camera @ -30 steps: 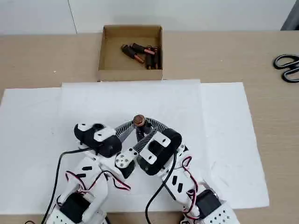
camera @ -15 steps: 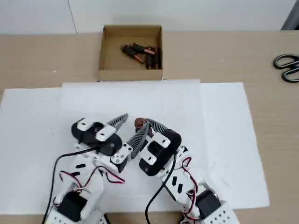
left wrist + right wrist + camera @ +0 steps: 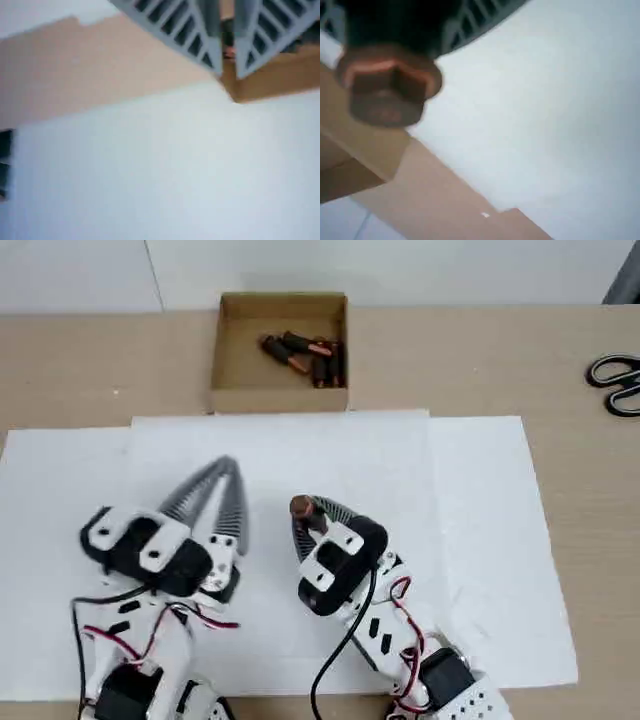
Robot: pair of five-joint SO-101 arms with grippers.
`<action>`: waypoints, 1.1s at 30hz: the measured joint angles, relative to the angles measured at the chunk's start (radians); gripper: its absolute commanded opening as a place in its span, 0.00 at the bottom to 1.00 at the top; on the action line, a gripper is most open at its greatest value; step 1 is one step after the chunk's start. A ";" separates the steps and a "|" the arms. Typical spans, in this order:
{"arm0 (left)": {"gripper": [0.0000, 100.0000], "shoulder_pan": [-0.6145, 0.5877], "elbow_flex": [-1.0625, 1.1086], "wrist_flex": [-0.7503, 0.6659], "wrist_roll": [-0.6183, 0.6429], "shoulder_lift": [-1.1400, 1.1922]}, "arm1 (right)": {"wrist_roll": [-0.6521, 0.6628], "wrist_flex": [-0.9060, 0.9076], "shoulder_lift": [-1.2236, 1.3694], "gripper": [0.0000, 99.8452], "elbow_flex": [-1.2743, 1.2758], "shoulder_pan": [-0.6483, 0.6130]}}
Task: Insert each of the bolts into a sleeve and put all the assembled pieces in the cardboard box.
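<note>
far on the tan desk (image 3: pixel 480 360), an open brown cardboard box (image 3: pixel 280 400) holds several dark sleeved bolts (image 3: pixel 305 355). the right pincer (image 3: pixel 305 515) pinches a copper-headed bolt in a black sleeve (image 3: pixel 299 506); the left pincer (image 3: pixel 231 468) is barely parted.

One cardboard box (image 3: pixel 280 400), one bolt (image 3: pixel 300 506), one pair of scissors (image 3: pixel 620 386) (the assembled pieces (image 3: pixel 305 355) inside clump together, count unclear).

Bright, even light falls from overhead across the table (image 3: pixel 500 360) and the white paper (image 3: pixel 480 540), which reflects it softly. The left arm (image 3: pixel 150 555) and the right arm (image 3: pixel 340 565) cast only faint, soft-edged shadows on the paper just beside them. The cardboard box (image 3: pixel 228 350) is lightly shaded inside along its walls. In the right wrist view, the bolt (image 3: pixel 387 87) carries a pale sheen along one edge of its head.
</note>
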 measured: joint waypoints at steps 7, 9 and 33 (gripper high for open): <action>0.00 -0.296 0.117 0.000 -0.063 0.008 | -0.005 0.164 0.000 0.00 0.000 0.146; 0.00 -0.333 0.181 0.000 -0.068 0.008 | -0.048 0.199 0.000 0.00 -0.008 0.175; 0.00 -0.336 0.356 0.236 -0.075 0.012 | -0.149 0.207 0.749 0.00 -0.908 0.328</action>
